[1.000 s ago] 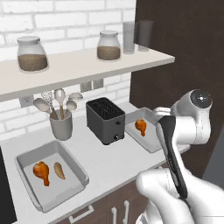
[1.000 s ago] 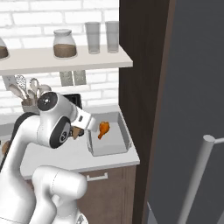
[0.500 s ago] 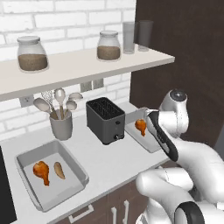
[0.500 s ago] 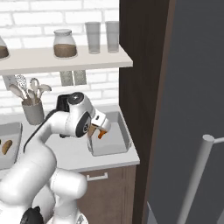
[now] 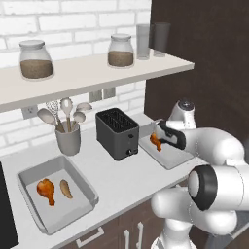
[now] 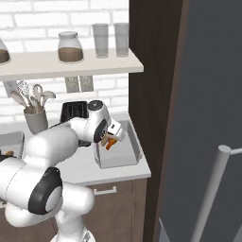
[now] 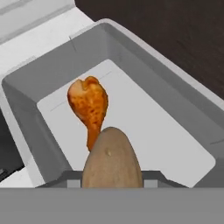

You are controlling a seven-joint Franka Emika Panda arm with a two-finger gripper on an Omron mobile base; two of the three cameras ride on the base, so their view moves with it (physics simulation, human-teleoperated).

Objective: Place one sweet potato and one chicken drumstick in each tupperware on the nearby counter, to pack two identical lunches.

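In the hand view a brown sweet potato sits between my gripper's fingers, so the gripper is shut on it. It hangs just above the right tupperware, a grey tray that holds one orange chicken drumstick. From the base views my gripper is over that tray's near-left part, next to the drumstick. The left tupperware on the counter holds a drumstick and a sweet potato.
A black toaster stands between the two trays, with a grey utensil cup behind it on the left. Jars and glasses stand on a wall shelf above. A dark tall cabinet rises right of the right tray.
The arm has swung forward and down from near the base. The hand with the sweet potato now hangs over the right tupperware. The trays and toaster have not moved.
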